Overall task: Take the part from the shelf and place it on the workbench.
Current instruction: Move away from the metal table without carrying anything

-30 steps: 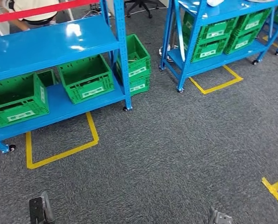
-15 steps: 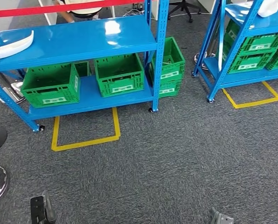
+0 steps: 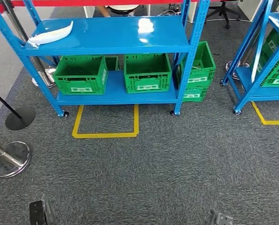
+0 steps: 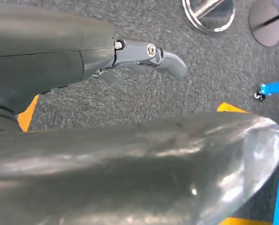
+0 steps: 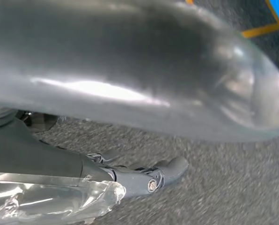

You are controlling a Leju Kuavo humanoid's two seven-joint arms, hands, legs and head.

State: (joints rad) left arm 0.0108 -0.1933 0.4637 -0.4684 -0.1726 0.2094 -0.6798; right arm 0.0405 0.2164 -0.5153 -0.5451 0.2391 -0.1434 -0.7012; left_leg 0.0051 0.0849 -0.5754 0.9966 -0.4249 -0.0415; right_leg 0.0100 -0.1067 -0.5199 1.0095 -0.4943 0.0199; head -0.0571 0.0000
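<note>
Ahead, across grey carpet (image 3: 159, 164): one blue metal shelf rack (image 3: 109, 37) with two tiers, standing far centre. On the left end of its top tier, one white curved plastic part (image 3: 49, 35), lying flat, touched by nothing. On the lower tier, two green plastic crates (image 3: 81, 74) side by side at the front, with the edge of a third visible behind the gap between them. Just right of the rack, on the floor, two more green crates stacked (image 3: 198, 70). Below the rack, one yellow taped floor outline (image 3: 106, 126), three sides visible. At far right, part of a second blue rack (image 3: 261, 61) carrying green crates too cut off to count, with a yellow tape corner beside its foot. At left, two round stanchion bases: one chrome (image 3: 9, 159), one black (image 3: 19, 118).

Low at the near edge, well apart from the part: left robot hand (image 3: 40, 213) at near left, right robot hand (image 3: 221, 219) at near right. Left robot hand (image 4: 145, 54) with fingers stretched out over carpet, holding nothing. Right robot hand (image 5: 145, 178) likewise extended and empty, clear plastic wrap (image 5: 53, 199) around the forearm.
</note>
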